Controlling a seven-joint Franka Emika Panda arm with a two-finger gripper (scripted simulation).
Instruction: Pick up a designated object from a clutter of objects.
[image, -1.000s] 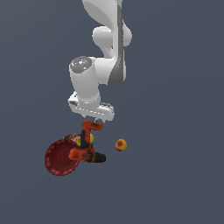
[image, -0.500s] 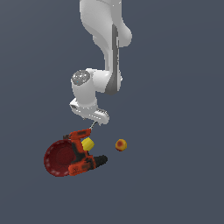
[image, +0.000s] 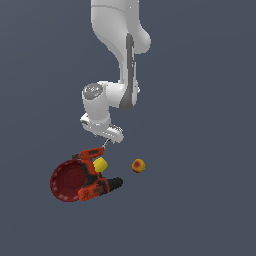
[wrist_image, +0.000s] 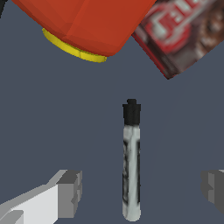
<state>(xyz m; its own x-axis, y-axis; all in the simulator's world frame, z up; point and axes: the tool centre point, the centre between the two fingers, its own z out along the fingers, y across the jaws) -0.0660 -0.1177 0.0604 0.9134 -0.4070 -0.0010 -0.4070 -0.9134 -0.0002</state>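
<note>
Wrist view crops power drill (wrist_image: 87, 22) heavily.

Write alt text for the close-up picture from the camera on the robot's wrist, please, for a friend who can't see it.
A black-capped marker pen lies on a dark grey surface between the two grey fingertips of the open pincer, which does not touch it. Beyond the pen are the orange-red body of a power drill with a yellow part beneath it, and a corner of a red-and-brown printed package.

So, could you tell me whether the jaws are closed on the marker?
No, the marker lies between the wide-open jaws, with floor showing on both sides.
</note>
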